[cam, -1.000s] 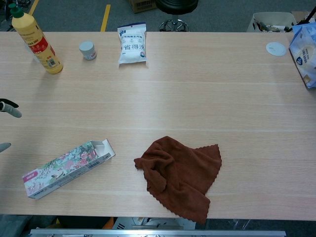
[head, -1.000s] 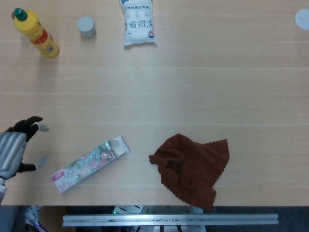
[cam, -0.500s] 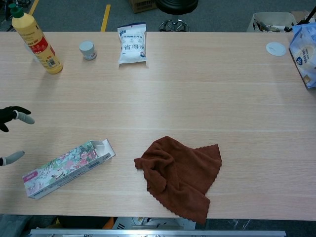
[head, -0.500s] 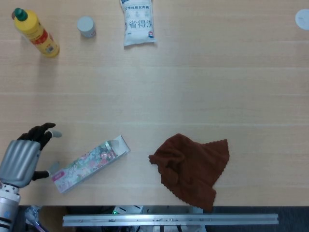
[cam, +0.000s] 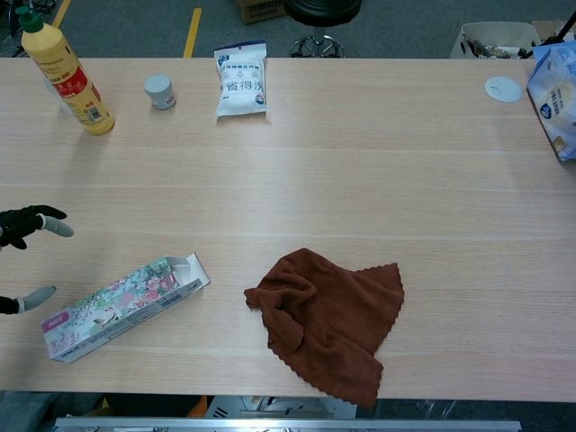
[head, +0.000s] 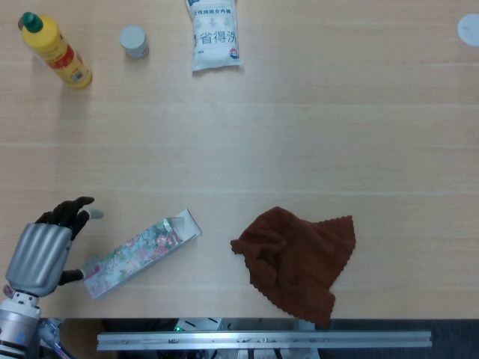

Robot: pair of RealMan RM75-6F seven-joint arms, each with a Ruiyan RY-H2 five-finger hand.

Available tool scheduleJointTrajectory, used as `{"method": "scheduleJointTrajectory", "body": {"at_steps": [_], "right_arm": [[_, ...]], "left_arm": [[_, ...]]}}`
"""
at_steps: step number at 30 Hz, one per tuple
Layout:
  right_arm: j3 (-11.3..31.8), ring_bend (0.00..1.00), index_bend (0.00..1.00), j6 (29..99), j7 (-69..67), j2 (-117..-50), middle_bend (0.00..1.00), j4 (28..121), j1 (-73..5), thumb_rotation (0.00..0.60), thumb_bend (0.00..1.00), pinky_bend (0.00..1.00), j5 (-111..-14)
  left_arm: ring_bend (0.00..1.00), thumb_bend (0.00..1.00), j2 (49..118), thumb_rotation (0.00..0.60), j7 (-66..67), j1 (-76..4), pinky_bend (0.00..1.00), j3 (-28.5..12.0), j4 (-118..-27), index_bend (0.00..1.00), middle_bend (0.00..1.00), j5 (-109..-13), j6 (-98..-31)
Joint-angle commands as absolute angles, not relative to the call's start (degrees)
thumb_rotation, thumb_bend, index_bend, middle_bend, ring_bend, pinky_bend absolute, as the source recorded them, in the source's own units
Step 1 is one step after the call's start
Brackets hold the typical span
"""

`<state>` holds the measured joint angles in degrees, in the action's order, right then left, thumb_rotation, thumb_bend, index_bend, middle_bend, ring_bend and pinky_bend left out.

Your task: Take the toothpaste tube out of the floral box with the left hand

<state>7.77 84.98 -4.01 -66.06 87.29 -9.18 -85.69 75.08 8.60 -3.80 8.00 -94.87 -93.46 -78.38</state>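
Observation:
The floral box [head: 138, 253] [cam: 123, 307] lies flat near the table's front left, its open flap end pointing right and away from me. No toothpaste tube shows outside it; the inside is hidden. My left hand [head: 46, 247] [cam: 25, 256] hovers just left of the box's closed pink end, fingers spread apart and holding nothing. Its thumb tip sits close to the box end; I cannot tell whether it touches. My right hand does not appear in either view.
A crumpled brown cloth [head: 298, 259] [cam: 325, 319] lies right of the box. At the far edge stand a yellow bottle [head: 55, 49], a small grey jar [head: 135, 41] and a white pouch [head: 214, 34]. A blue bag [cam: 556, 85] sits far right.
My left hand has moved right, toward the closed end of the floral box, staying open. The box and the cloth have not shifted.

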Motion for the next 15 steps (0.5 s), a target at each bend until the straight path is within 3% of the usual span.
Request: {"method": "scheduleJointTrajectory", "body": {"at_steps": [1,15], "right_arm": [[7.77,0.21,0.29,85.00,-4.00,-66.08,0.32,87.31,-9.20,0.600,0.05,0.33,-85.68],[7.37,0.21,0.29,85.44,-4.30,-66.01,0.32,87.36,-9.18,0.600,0.05,0.33,-86.44]], "left_arm": [[0.19,0.24,74.97,0.598,8.83,-3.91,0.35,8.02,-95.04,0.27,0.19,-93.43,-78.20],[0.19,0.24,74.34,0.599,10.84,-4.08,0.35,8.64,-96.86,0.27,0.19,-93.33,-77.27]]}}
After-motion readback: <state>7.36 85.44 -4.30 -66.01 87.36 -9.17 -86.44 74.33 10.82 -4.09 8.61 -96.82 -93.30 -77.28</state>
